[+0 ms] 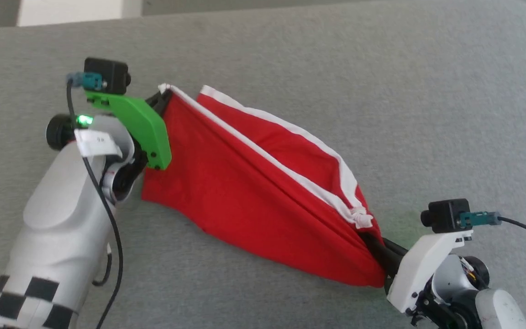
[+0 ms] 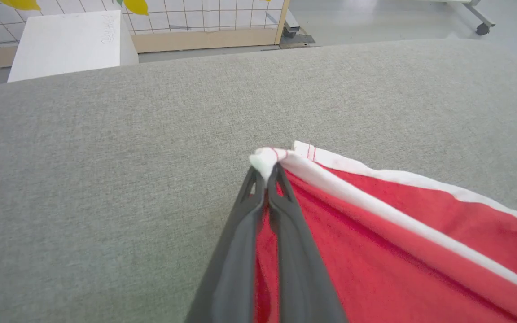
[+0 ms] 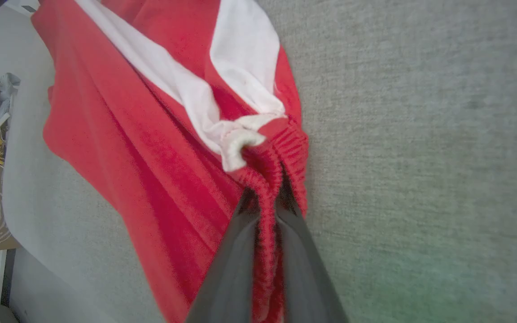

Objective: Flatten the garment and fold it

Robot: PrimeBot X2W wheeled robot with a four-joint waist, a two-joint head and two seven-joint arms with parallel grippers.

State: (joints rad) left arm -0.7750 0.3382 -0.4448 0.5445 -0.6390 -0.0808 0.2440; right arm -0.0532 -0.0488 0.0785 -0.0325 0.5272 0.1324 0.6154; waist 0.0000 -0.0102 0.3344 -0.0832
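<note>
Garment [image 1: 244, 192], head view: red cloth with white trim, strung between both tools above the grey surface [image 1: 381, 91]; the belly probably touches it, hard to tell. Its far corner is in the left tool [image 1: 165, 94], its near bunched end in the right tool [image 1: 379, 249].

Left wrist view: jaws pressed together on the white trim corner.

Right wrist view: jaws pinching the ribbed red edge.

To flatten well: pull apart evenly, lower both ends together, lay trim bands parallel.
</note>
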